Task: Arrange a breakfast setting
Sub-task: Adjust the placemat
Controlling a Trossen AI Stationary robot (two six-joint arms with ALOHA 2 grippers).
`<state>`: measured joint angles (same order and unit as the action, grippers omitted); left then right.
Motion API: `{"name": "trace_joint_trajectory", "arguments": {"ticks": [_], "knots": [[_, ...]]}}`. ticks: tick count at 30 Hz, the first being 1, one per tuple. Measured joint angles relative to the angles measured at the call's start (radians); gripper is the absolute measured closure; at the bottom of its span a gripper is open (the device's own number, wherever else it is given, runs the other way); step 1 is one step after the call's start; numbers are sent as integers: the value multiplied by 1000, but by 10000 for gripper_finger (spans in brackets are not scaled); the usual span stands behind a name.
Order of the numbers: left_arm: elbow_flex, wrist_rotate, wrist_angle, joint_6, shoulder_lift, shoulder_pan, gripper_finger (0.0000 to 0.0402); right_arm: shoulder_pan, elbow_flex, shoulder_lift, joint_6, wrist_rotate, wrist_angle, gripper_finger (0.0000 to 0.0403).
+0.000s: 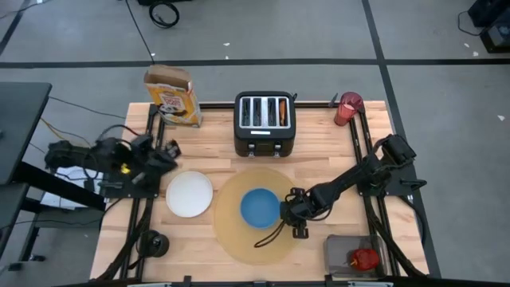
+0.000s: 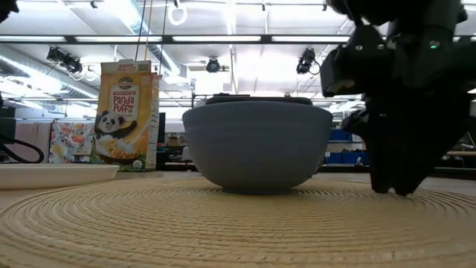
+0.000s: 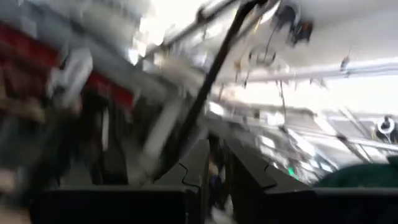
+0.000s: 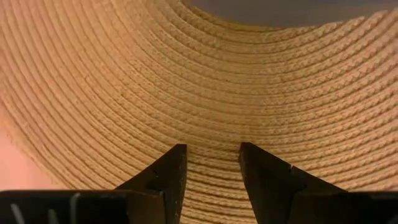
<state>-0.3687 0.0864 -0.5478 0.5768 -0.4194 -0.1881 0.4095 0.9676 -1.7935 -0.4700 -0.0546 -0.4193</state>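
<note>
Right gripper low over placemat beside bowl.

High view: blue bowl (image 1: 260,207) centred on tan placemat (image 1: 231,239), right gripper (image 1: 292,214) just beside. Right wrist view: fingers narrowly parted, holding nothing. Left gripper (image 1: 169,151) moving; slightly open, empty.

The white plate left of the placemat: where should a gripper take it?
By the rim, from above. The white plate lies flat and bare on the table, too wide to span; its raised edge is the only thin part. The left gripper is nearest.

A pale wooden worktop (image 1: 319,163) carries a round woven tan placemat (image 1: 239,235), white plate (image 1: 189,194), black toaster (image 1: 264,123), cereal box (image 1: 171,96), red cup (image 1: 347,108)
</note>
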Motion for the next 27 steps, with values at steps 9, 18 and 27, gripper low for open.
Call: {"name": "trace_joint_trajectory", "arguments": {"ticks": [9, 18, 27], "knots": [[0, 72, 67, 125, -150, -171, 344, -38, 1, 0, 62, -18, -38, 245], [0, -5, 69, 179, -211, -311, 344, -87, -1, 13, 147, -44, -114, 247], [0, -50, 73, 280, -301, -372, 344, -127, -4, 70, 205, -60, -196, 247]]}}
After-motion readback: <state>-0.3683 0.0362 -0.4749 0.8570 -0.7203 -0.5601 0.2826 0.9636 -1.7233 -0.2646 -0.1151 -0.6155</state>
